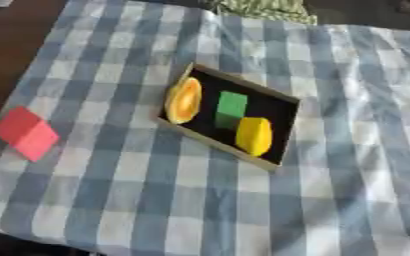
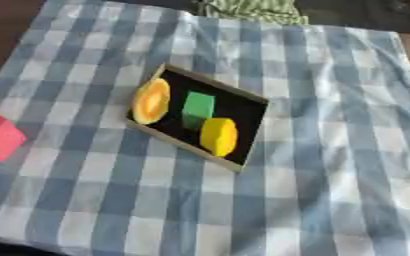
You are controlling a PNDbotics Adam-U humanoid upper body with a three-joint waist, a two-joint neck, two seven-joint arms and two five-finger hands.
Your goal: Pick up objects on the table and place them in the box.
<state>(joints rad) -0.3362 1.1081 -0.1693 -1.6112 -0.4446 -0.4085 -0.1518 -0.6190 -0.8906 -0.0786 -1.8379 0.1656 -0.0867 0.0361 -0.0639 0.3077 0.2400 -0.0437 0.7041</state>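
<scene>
Blue-and-white checked cloth (image 1: 156, 210) fills the near part of the scene, spread over the bench (image 1: 16, 55), whose dark brown top shows bare along the far left side. Taking the box (image 1: 283, 102) as the landmark: it is a shallow tray with a pale wooden rim and a black floor, lying askew around the middle of the cloth, one corner pointing away from the robot.

Three things already lie inside the box. An orange piece (image 1: 183, 100), rounded and paler in its middle, leans against the left end wall. A green block (image 1: 231, 106) stands near the centre of the black floor, just beside the orange piece but apart from it. A yellow rounded piece (image 1: 254, 135) sits toward the near right end, close to the green block's lower corner; whether they touch I cannot tell.

Well to the left of the box, out at the cloth's left edge, a thick red block (image 1: 26, 132) lies on its own, outside the tray.

Beyond the box, at the far edge of the cloth, a bit of green-and-white striped fabric (image 1: 270, 9) shows.

Neither hand of the robot appears in either view, so how open they are I cannot tell.
</scene>
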